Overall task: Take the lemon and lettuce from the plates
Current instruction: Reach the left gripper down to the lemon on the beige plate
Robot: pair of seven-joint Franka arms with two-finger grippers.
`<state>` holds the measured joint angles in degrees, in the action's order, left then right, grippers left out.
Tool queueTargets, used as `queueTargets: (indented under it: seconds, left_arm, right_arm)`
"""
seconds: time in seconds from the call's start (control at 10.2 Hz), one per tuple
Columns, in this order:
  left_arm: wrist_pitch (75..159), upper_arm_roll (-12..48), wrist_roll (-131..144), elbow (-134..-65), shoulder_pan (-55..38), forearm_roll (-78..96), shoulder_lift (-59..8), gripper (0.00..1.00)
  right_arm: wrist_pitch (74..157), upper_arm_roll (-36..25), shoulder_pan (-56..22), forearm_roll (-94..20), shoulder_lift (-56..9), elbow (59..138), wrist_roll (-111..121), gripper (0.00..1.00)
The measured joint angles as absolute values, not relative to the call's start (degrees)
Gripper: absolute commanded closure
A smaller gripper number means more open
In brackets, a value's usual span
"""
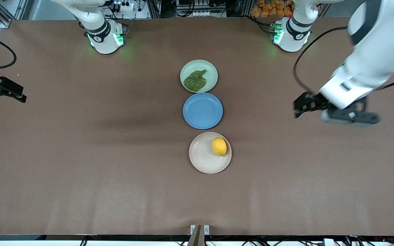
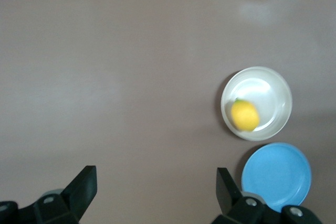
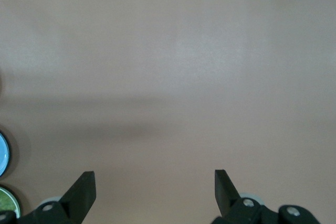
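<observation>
With both the left gripper (image 1: 299, 108) and right gripper (image 1: 21, 97) spread wide and empty over bare table, we risk nudging the lemon (image 1: 219, 146), sitting near the beige plate's (image 1: 202, 160) rim, or missing the flat lettuce (image 1: 195, 80) on the green plate (image 1: 210, 70).

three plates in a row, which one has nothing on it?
The blue plate, the middle one. The green plate holds the lettuce; the beige plate, nearest the front camera, holds the lemon.
</observation>
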<state>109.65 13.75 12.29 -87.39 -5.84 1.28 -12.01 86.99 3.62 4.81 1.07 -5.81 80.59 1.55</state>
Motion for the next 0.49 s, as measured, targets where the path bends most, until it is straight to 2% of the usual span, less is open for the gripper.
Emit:
queueTargets:
  seconds: [0.49]
  left_arm:
    - [126.6,13.8,13.7,-87.6,-14.7,0.3,-24.7,0.00]
  right_arm:
    - [87.1,3.6,4.8,1.1,-6.0,80.7,1.6,0.00]
